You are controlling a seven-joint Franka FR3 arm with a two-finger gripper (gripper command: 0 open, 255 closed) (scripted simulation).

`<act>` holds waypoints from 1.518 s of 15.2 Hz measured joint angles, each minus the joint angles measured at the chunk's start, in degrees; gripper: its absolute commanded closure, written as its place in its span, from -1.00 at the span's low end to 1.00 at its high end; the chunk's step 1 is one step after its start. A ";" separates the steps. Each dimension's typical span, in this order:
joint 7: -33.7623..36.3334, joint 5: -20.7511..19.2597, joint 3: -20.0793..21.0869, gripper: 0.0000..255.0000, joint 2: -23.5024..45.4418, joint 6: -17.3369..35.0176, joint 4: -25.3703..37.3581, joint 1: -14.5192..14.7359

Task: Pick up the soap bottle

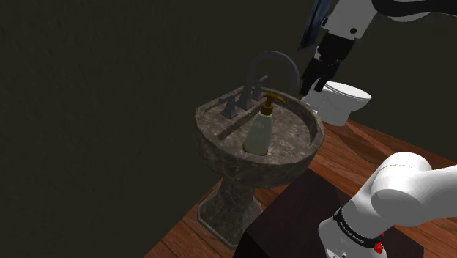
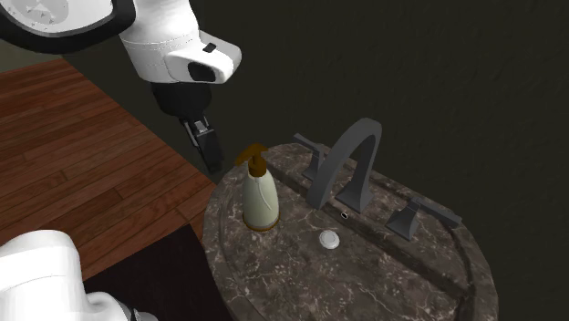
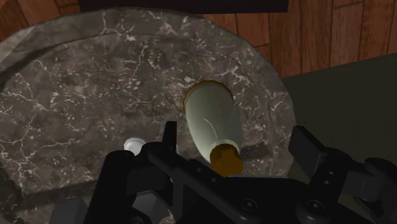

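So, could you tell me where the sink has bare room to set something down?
The dark marbled stone sink is bare from the white drain to the rim opposite the dark grey arched faucet. It is crowded between that faucet and the cream soap bottle with brown pump.

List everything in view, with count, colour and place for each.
soap bottle: one, cream with a brown pump, upright on the sink near its edge
sink: one, dark veined stone, on a pedestal on the floor
faucet: one, dark grey, arched, at the sink's back
faucet handles: two, dark grey, one on each side of the faucet
drain: one, white, in the sink in front of the faucet
toilet: one, white, beyond the sink in the shoulder view
floor: one, reddish-brown wood planks, under everything
stand: one, dark box, beside the pedestal
arm: one, white with dark joints, reaching over the sink
claw: one, black, open, beside the bottle, not touching it
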 measured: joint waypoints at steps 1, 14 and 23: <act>0.00 0.00 0.00 -1.00 0.00 0.00 0.00 0.00; 4.98 0.79 3.21 -1.00 16.84 12.20 3.03 -0.60; 4.91 0.89 3.35 1.00 17.01 15.69 -0.16 -0.56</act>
